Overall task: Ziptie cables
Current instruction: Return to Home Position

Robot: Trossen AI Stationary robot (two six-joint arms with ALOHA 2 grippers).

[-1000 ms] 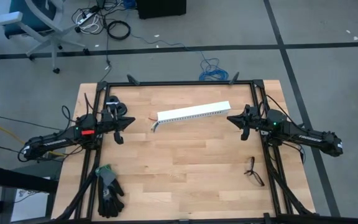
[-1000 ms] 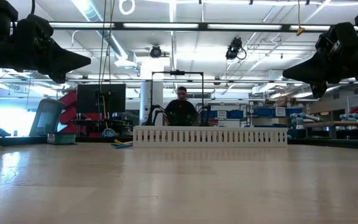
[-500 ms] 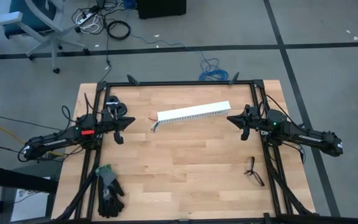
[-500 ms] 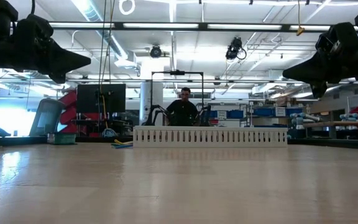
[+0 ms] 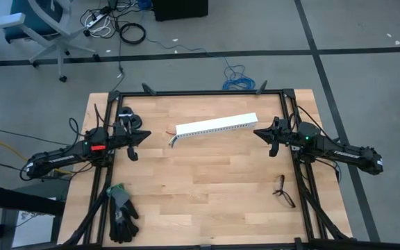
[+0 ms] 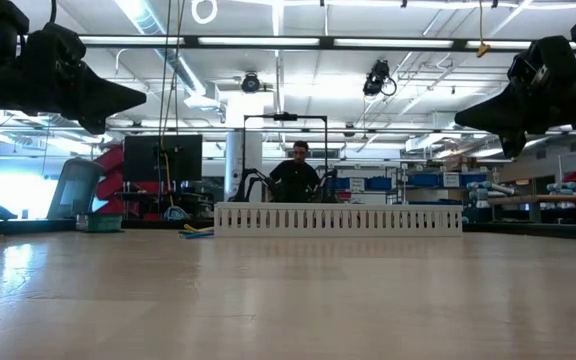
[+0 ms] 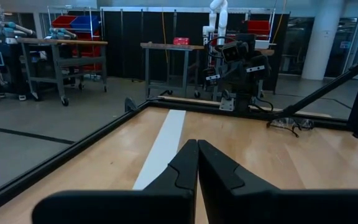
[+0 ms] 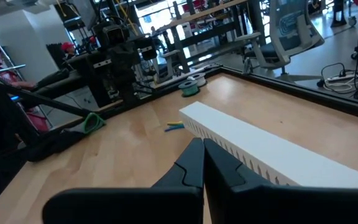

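The cables (image 5: 173,139) lie almost wholly hidden inside the white duct (image 5: 217,125); only a few coloured ends poke out at its nine o'clock end in the high view, too small to count. In the low view the duct covers the lower body of a person (image 6: 299,176) beyond the desk (image 6: 288,300), and the picture's edges cut off the left arm (image 6: 48,75) at ten o'clock and the right arm (image 6: 543,85) at two o'clock. The spectacles (image 5: 282,191), towards five o'clock on the desk, are too small to tell lens from frame
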